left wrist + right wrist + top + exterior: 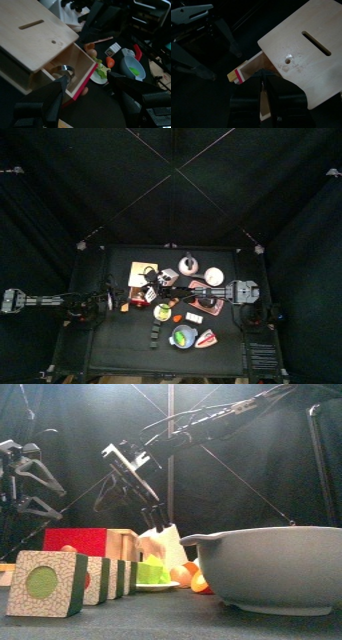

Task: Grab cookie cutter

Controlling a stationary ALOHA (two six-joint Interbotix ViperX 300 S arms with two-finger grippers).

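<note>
From above, the right arm reaches across the middle of the bench and its tool sits over the wooden box at the far left of the clutter, while the left tool hangs by the box's left side. From the front, the right tool hangs above the red box, left of a large grey bowl. The left wrist camera shows the left tool spread wide, holding nothing, before the box's open side, where a small round metal ring, perhaps the cookie cutter, lies inside. The right wrist camera shows the right tool pinched narrow against the box's slotted lid; I cannot tell whether it grips anything.
</note>
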